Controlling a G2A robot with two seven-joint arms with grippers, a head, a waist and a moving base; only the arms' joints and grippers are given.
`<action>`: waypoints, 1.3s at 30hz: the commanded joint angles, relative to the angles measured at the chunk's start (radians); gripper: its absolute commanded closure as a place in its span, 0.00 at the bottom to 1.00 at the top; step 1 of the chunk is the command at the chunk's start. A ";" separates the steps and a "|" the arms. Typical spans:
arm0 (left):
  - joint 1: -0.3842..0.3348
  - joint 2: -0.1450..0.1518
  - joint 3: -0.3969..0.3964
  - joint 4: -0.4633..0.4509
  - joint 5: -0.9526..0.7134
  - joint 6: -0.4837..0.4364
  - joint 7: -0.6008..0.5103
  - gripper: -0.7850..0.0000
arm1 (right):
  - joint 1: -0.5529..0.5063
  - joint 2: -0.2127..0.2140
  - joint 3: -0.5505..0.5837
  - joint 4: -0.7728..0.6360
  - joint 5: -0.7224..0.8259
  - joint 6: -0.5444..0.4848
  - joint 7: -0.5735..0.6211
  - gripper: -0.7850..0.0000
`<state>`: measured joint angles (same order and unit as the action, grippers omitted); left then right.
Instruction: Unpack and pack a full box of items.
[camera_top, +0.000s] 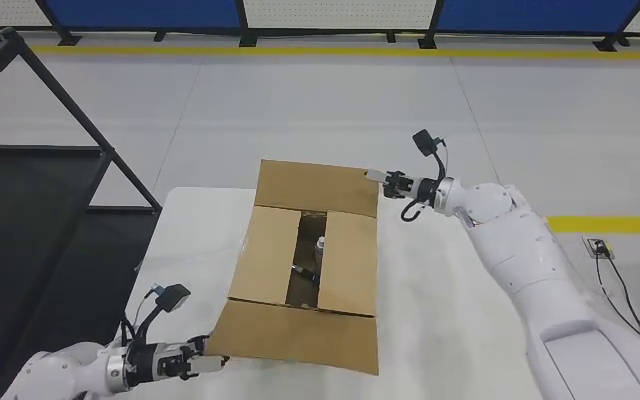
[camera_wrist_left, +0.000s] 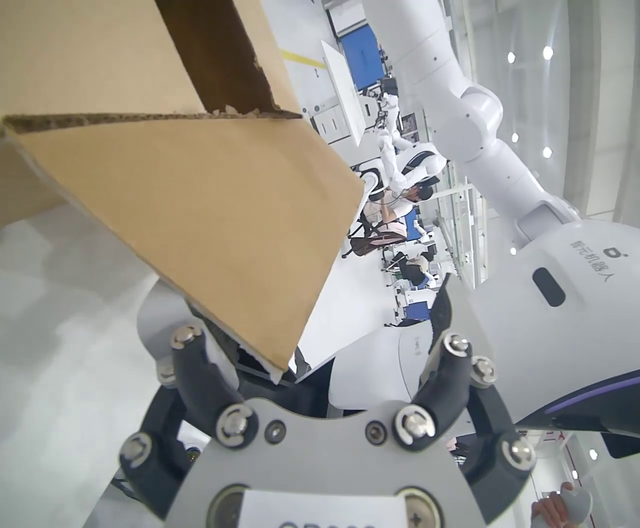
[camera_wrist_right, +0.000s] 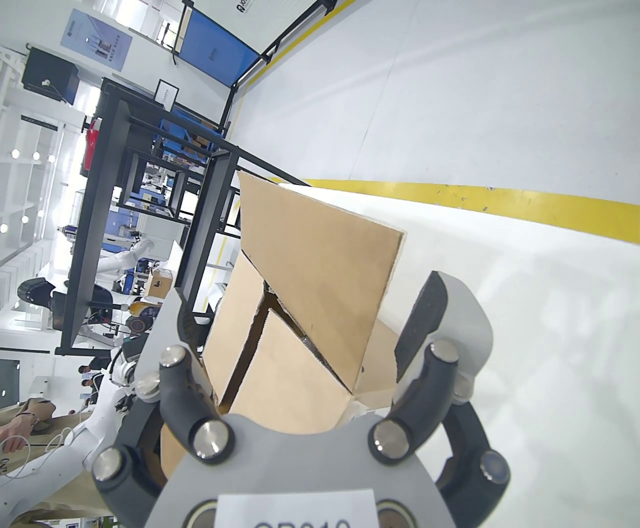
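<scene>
Near flap of 1 cardboard box, with 2 grippers at opposite corners.
4 flaps: 2 end ones folded outward, 2 side ones lying over the top with a gap between; 1 small capped bottle seen inside. Left gripper spread wide around the near flap's left corner, clamping nothing; right gripper equally wide at the far flap's right corner. Box mid-table.

Bright, even overhead light throughout. Ceiling lamps flare white beyond the left gripper — inside the box, between its flaps, deep shadow. Beyond the right gripper, the yellow floor line bows — wide-lens distortion.
</scene>
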<state>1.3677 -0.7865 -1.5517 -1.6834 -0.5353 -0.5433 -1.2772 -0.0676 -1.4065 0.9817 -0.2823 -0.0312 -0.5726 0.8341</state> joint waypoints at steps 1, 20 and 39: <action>0.007 0.009 -0.008 -0.014 -0.013 -0.005 0.005 0.00 | -0.001 -0.006 0.007 0.017 0.034 -0.001 0.028 0.00; 0.041 0.059 -0.061 -0.033 -0.089 -0.070 0.070 0.00 | 0.018 -0.018 0.095 0.050 0.287 -0.129 0.270 0.00; -0.088 0.036 0.018 0.040 -0.109 -0.074 0.182 0.00 | 0.005 0.013 0.007 -0.206 0.321 -0.016 0.398 0.00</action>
<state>1.2865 -0.7487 -1.5400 -1.6453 -0.6475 -0.6190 -1.1081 -0.0617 -1.3940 0.9928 -0.4801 0.2830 -0.5964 1.2239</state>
